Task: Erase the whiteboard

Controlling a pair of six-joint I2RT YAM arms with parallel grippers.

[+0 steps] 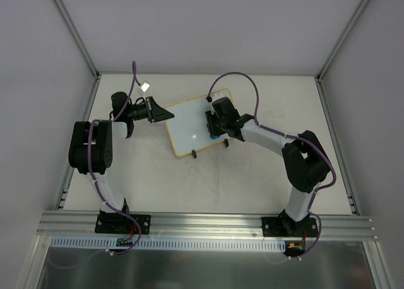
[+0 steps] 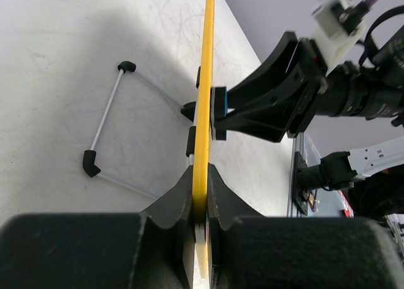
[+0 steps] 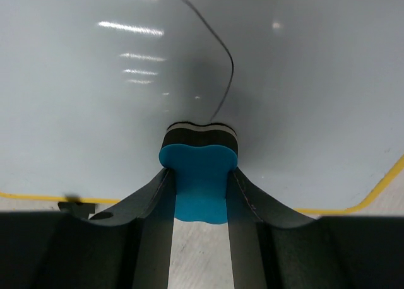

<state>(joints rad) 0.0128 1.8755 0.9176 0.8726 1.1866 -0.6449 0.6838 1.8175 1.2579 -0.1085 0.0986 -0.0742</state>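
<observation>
L end effector (image 1: 168,115), whiteboard (image 1: 189,130) long-axis diag.

A small whiteboard (image 1: 189,122) in the middle of the table (image 1: 221,188), turned a bit crooked.

It is a white rectangle with a pale yellow frame (image 2: 205,81) and round corners. Its white side faces up. Two little black feet (image 1: 194,154) stick out at its near edge. From the side you see only the thin yellow edge, with wire legs (image 2: 104,122) with black tips under it, so it may be lifted a little off the table. One thin dark line (image 3: 231,65) curves across the shiny white face.
</observation>
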